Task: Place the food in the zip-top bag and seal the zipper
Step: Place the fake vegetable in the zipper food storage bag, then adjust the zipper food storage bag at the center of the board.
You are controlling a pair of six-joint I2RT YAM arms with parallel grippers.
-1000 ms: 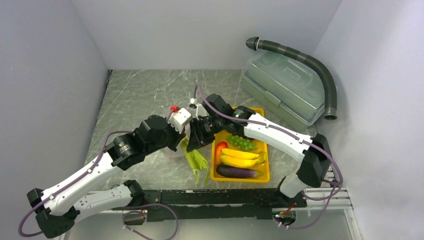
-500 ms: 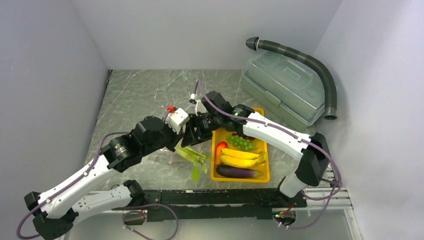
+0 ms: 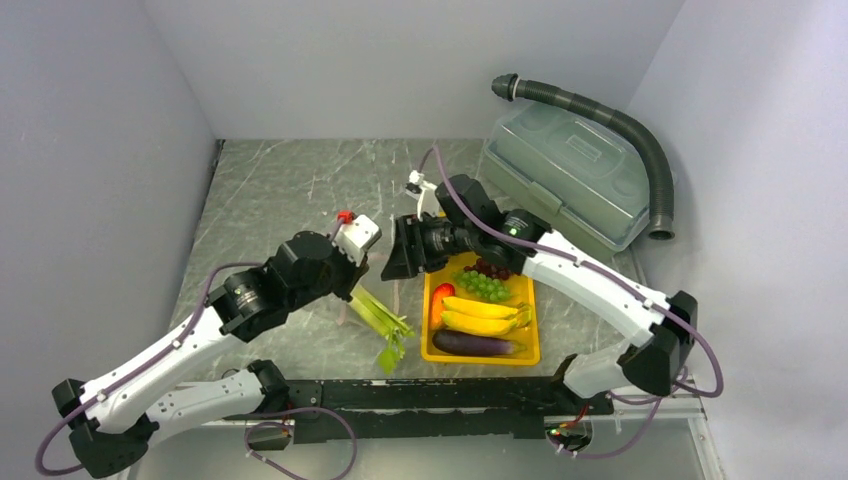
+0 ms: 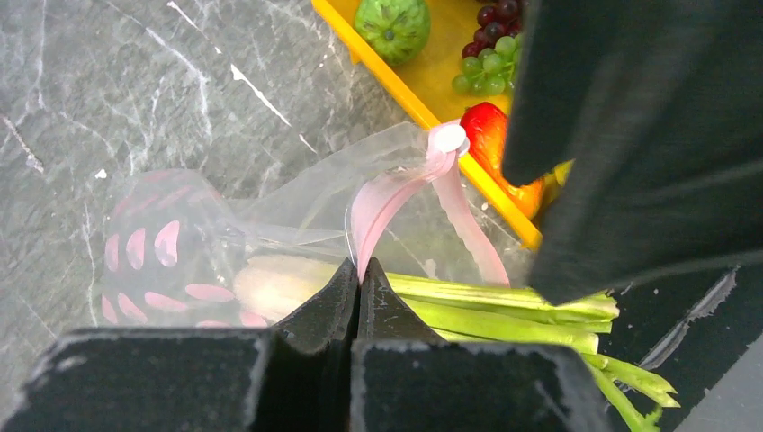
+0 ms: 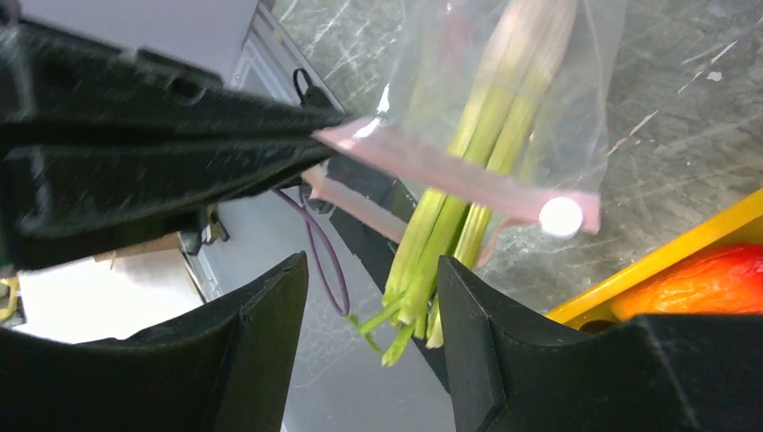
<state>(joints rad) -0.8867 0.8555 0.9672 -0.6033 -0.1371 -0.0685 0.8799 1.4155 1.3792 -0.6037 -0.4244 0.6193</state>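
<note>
My left gripper (image 4: 360, 268) is shut on the pink zipper (image 4: 387, 193) at the mouth of the clear zip-top bag (image 4: 270, 211), holding it up. Green leafy stalks (image 3: 382, 322) lie with their pale ends inside the bag and their tips sticking out toward me. My right gripper (image 3: 390, 268) hovers open just right of the bag mouth, with nothing between its fingers (image 5: 468, 333). The rest of the food sits in the yellow tray (image 3: 533, 335): bananas (image 3: 480, 315), eggplant (image 3: 478, 344), green grapes (image 3: 485, 285), dark red grapes (image 3: 492, 268) and red pepper (image 3: 441, 297).
A large translucent lidded box (image 3: 570, 175) stands at the back right with a grey corrugated hose (image 3: 640, 150) arching over it. White walls close in the marbled table (image 3: 280, 190) on three sides. The arms' black base rail (image 3: 430, 395) runs along the near edge.
My right gripper opened, let go of the stalks and drew back up and to the right. The stalks dropped lower and now rest in the bag mouth. The left gripper stayed shut.
</note>
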